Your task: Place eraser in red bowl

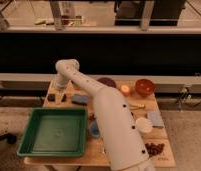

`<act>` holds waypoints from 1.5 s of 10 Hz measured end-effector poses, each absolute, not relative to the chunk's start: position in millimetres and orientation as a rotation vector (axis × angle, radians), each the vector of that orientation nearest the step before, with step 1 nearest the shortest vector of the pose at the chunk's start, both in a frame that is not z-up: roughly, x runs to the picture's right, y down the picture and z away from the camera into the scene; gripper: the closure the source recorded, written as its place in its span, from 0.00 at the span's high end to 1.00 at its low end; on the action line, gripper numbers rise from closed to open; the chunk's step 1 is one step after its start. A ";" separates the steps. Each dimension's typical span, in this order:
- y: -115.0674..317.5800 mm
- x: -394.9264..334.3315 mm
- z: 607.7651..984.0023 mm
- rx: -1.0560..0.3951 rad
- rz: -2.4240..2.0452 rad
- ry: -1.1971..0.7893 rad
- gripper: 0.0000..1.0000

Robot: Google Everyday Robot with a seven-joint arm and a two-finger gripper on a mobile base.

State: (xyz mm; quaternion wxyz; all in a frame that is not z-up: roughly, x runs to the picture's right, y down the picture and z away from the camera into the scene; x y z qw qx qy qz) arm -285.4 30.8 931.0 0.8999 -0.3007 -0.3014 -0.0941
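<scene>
No readable text anywhere (claw (59, 94) at table's (154, 103) left).

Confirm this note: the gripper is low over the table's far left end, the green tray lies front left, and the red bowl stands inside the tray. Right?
One error. The camera view shows the red bowl standing on the table at its far right end, not inside the green tray. The gripper is low over the far left end, and the tray lies front left.
</scene>
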 end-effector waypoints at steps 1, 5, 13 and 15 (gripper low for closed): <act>30.6 -283.8 932.6 -0.625 -0.176 -0.621 0.80; 36.7 -267.2 946.4 -0.646 -0.103 -0.601 0.80; 48.8 -255.0 968.7 -0.706 -0.054 -0.604 0.80; 51.7 -253.6 973.2 -0.722 -0.043 -0.612 0.72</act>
